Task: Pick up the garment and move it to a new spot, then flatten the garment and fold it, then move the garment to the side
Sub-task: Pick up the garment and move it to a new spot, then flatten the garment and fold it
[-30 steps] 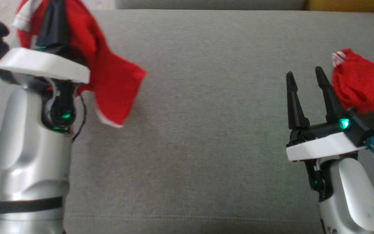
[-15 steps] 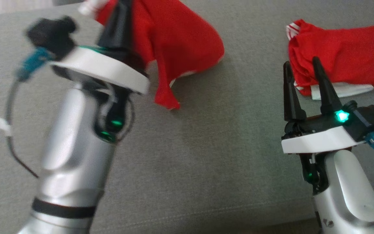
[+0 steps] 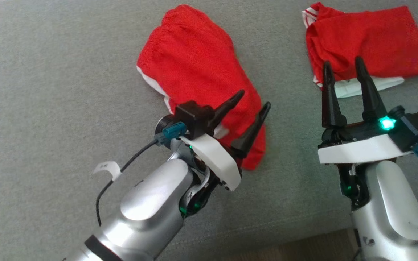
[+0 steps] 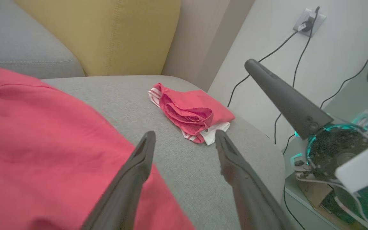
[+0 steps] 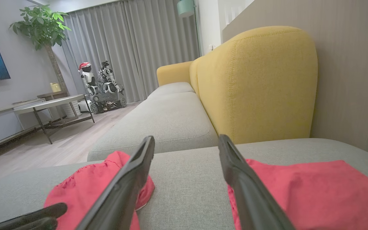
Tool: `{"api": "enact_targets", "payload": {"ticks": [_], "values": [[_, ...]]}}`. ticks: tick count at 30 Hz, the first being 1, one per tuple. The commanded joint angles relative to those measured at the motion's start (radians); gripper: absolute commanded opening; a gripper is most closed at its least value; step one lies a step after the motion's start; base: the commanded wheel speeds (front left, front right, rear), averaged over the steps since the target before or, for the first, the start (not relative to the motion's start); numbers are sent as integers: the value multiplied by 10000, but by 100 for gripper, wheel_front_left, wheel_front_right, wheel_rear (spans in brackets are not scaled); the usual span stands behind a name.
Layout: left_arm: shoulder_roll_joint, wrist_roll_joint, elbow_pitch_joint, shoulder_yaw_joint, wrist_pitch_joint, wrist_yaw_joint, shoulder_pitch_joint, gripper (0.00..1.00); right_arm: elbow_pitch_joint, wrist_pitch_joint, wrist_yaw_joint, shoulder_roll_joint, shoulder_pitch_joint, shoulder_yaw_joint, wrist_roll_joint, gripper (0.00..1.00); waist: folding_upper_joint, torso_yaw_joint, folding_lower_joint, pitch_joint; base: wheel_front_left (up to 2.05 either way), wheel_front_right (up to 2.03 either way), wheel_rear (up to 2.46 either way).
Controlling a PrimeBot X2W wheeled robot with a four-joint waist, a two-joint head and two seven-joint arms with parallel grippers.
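The red garment (image 3: 191, 61) lies on the grey sofa (image 3: 49, 90). The left end effector (image 3: 255, 98) hangs over its near end, wide open (holding nothing). The right end effector (image 3: 342, 62) is open too, near a folded red cloth (image 3: 376, 36).

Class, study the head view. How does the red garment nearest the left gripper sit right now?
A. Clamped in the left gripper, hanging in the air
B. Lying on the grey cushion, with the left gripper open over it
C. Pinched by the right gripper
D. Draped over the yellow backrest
B: the red garment lies on the grey cushion, and the left gripper is over its near end with fingers apart, gripping nothing.
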Motion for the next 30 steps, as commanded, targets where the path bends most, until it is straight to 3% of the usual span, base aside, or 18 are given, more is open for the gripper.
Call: {"api": "enact_targets", "payload": {"ticks": [1, 5, 12, 13, 18, 22, 25, 30], "values": [[87, -190, -201, 162, -227, 92, -390, 100, -270, -108, -9, 70, -286, 160, -33, 100, 0, 188, 0, -51, 0, 0, 0], [87, -428, -27, 404, -454, 358, -524, 100, -224, -113, -9, 70, -267, 123, -137, 100, 0, 504, 0, -201, 0, 0, 0], [1081, 283, -490, 2805, -623, 896, -80, 100, -87, 88, -9, 70, 173, 67, -559, 100, 0, 1549, 0, -831, 0, 0, 0], [1081, 283, -490, 2805, -623, 896, -80, 100, -87, 88, -9, 70, 173, 67, -559, 100, 0, 1549, 0, -831, 0, 0, 0], [1630, 1043, -1279, 4715, -626, 962, 1559, 100, 32, 193, -9, 70, 755, 138, -634, 100, 0, 1993, 0, -1161, 0, 0, 0], [1422, 1524, -1906, 6105, -626, 701, 3082, 100, 63, 231, -9, 70, 1132, 247, -636, 100, 0, 2184, 0, -1283, 0, 0, 0], [960, 1864, -2257, 7004, -627, 406, 3871, 100, 57, 255, -9, 70, 1268, 299, -621, 100, 0, 2283, 0, -1332, 0, 0, 0], [365, 2410, -2361, 7865, -627, -160, 4333, 100, 56, 344, -9, 70, 1350, 402, -683, 100, 0, 2391, 0, -1461, 0, 0, 0]]}}
